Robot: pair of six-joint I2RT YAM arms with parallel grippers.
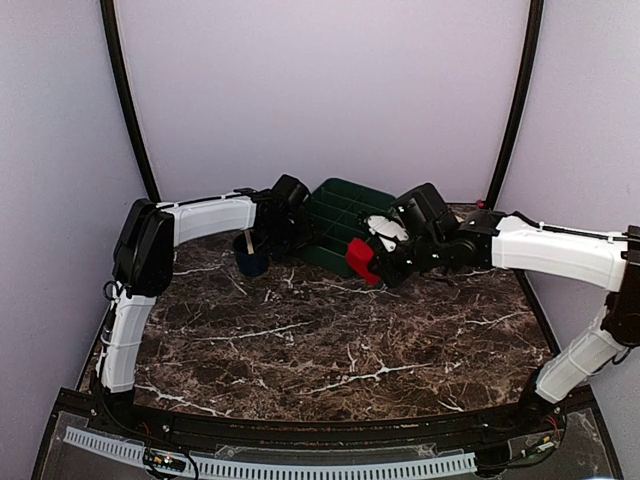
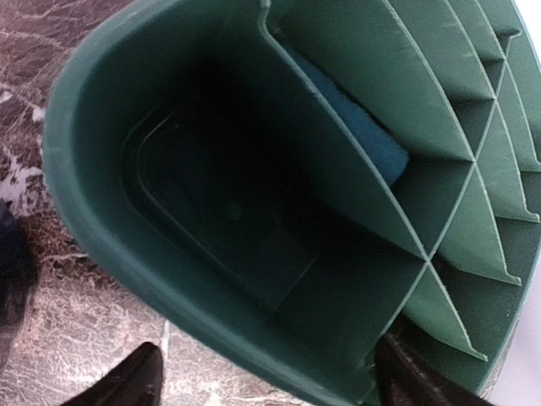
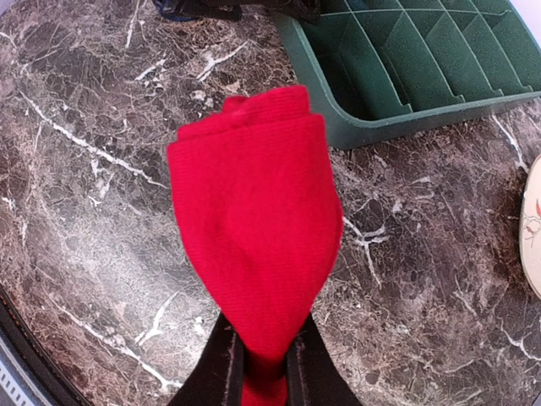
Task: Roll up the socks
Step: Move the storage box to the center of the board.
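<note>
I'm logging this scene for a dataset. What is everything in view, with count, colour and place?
red sock: one, red, bunched, held just off the tray's near edge
dark sock: one, dark teal, on the table left of the tray
tray: one, green, many compartments, far middle of the table
blue item: one, blue, in the tray compartment next to the end one; cannot tell what it is
pale object: one, cream, at the right edge of the right wrist view; unidentifiable
table: one, brown marble with white veins
left pincer: one, black, open, at the tray's rounded end
right pincer: one, black, shut on the red sock
</note>
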